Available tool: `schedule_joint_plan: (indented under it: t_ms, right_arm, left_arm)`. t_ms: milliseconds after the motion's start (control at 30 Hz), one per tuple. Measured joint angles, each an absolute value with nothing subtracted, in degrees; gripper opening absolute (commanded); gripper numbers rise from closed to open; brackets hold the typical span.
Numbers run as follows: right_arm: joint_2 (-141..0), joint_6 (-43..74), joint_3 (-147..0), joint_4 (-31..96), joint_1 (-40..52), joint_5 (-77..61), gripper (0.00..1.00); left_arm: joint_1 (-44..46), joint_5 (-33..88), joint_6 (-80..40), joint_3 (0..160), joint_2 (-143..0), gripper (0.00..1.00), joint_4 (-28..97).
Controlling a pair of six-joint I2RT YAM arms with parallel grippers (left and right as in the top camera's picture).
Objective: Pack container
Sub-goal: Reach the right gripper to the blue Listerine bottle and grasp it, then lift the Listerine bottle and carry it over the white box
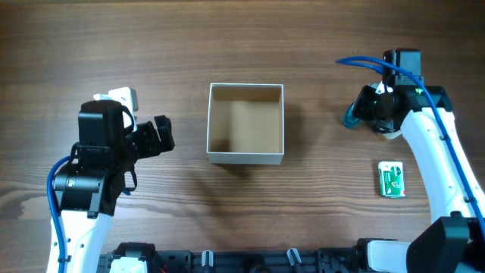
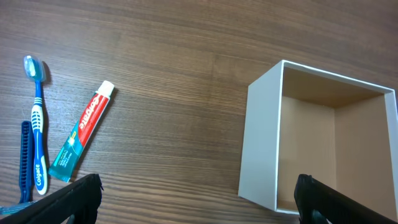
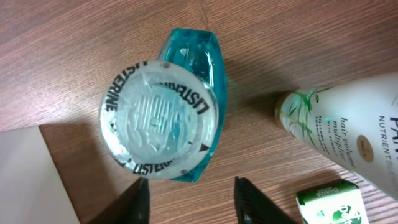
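- You see the container (image 1: 245, 123), a white-walled cardboard box with a tan inside, sitting open-top and empty at the middle of the wooden table (image 1: 318, 45), between the two arms.
- Your left gripper (image 1: 155, 136) hovers just beside the container's left wall (image 2: 261, 143), its jaws spread wide and holding nothing.
- Beyond that wall, well apart from the container, a Colgate toothpaste tube (image 2: 81, 140), a blue toothbrush (image 2: 37, 124) and a dark blue razor (image 2: 23, 162) lie flat.
- Your right gripper (image 3: 193, 199), right of the container, hangs over an upright teal Listerine bottle (image 3: 158, 118), fingers parted and nothing clamped.
- A white hair-care bottle (image 3: 348, 134) lies near it, and a green-and-white packet (image 1: 392, 180) lies farther from the container.
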State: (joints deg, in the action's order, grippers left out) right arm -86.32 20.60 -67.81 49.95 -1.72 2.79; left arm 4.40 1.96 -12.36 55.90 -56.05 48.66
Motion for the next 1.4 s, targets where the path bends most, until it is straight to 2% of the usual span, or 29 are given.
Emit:
schedule_joint_plan:
  t_ms: [167, 467, 733, 900, 967, 1000, 1033, 1133, 1400]
  right_arm:
    - [-84.27, 19.79, -67.75, 44.88, -1.72, 2.83, 0.72]
    - [-84.49, 19.64, -67.75, 41.23, -1.72, 5.65, 0.73]
    - [-90.28, 19.64, -67.75, 40.14, -1.72, 5.89, 0.73]
    - [-91.05, 19.77, -67.75, 38.24, -1.72, 6.09, 0.56]
    - [-91.05, 19.77, -67.75, 38.22, -1.72, 6.11, 0.43]
    - [-91.05, 20.05, -67.75, 38.22, -1.72, 6.13, 0.33]
    - [-91.05, 19.86, -67.75, 38.22, -1.72, 6.33, 0.29]
    - [-91.05, 19.84, -67.77, 37.98, -1.72, 7.09, 0.25]
    - [-91.05, 19.81, -67.77, 37.82, -1.72, 7.16, 0.05]
  left_arm:
    - [4.4, 1.96, -12.36, 55.9, -56.05, 1.0, 48.64]
    - [4.4, 1.96, -12.36, 55.9, -56.05, 1.0, 48.64]
    - [4.4, 1.96, -12.36, 55.9, -56.05, 1.0, 48.64]
    - [4.4, 1.98, -12.36, 55.9, -56.05, 1.0, 48.62]
    - [4.4, 1.96, -12.36, 55.9, -56.05, 1.0, 48.64]
    - [4.4, 1.98, -12.36, 55.9, -56.05, 1.0, 48.64]
    - [4.4, 1.96, -12.36, 55.9, -56.05, 1.0, 48.64]
    - [4.4, 1.98, -12.36, 55.9, -56.05, 1.0, 48.62]
    - [4.4, 1.96, -12.36, 55.9, -56.05, 1.0, 48.64]
